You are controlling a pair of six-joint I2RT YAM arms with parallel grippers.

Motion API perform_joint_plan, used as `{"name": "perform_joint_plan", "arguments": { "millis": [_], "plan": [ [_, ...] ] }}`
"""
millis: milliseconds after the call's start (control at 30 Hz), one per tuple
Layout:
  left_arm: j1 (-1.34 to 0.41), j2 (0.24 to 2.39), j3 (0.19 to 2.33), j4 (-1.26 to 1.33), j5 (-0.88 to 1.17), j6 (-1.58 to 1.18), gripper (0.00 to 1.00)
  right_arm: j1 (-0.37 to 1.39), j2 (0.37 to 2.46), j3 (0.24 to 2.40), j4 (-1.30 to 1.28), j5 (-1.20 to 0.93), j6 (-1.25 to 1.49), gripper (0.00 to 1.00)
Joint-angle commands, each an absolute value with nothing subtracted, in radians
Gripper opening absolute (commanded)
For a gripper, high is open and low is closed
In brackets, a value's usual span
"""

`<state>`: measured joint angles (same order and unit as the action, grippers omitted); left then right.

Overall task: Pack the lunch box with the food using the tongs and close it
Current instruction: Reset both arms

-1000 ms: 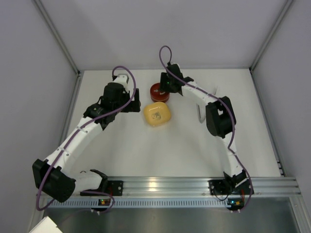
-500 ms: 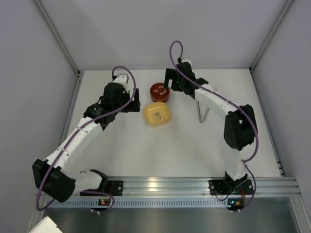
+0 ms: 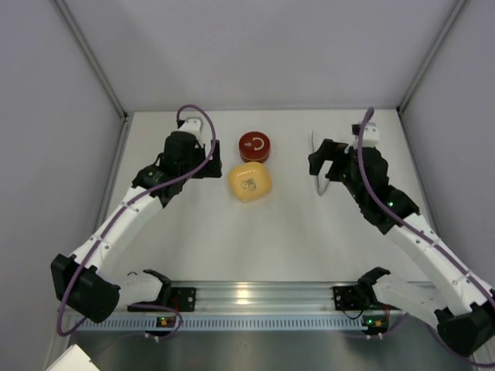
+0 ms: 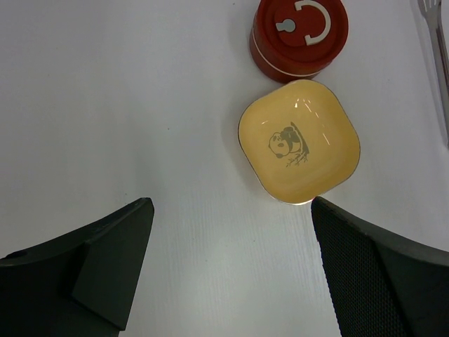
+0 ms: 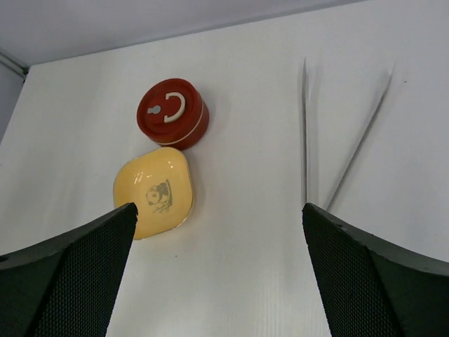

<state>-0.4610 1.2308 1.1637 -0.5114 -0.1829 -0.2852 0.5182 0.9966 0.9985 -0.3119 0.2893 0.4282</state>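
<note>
Two claws are gaping wide, gripping nothing: left claw (image 4: 231, 205) and right claw (image 5: 217, 210). I am seeing the lunch box (image 3: 254, 145), closed, sitting upper centre on the worktop (image 3: 232, 239), just above the yellow dish (image 3: 249, 182); the tongs (image 5: 306, 140) are lying upper right.

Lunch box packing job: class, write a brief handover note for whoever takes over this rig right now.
Left gripper: fingers open, empty, near the yellow dish.
Right gripper: fingers open, empty, near the tongs, which lie flat on the table.
Lunch box: lid on, behind the dish. Dish empty; no food in view.
Done: box appears closed. Left: probably only checking the lid is seated.
</note>
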Motion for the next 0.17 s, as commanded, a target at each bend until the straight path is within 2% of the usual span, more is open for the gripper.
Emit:
{"name": "perform_joint_plan", "arguments": {
  "millis": [0, 133],
  "plan": [
    [-0.46, 1.198, 1.161, -0.503, -0.195, -0.275, 0.99, 0.505, 0.896, 0.937, -0.354, 0.373, 0.414, 0.99],
    [-0.46, 1.2, 1.161, -0.5, -0.187, -0.278, 0.99, 0.503, 0.836, 0.925, -0.391, 0.409, 0.402, 0.99]
  ]
}}
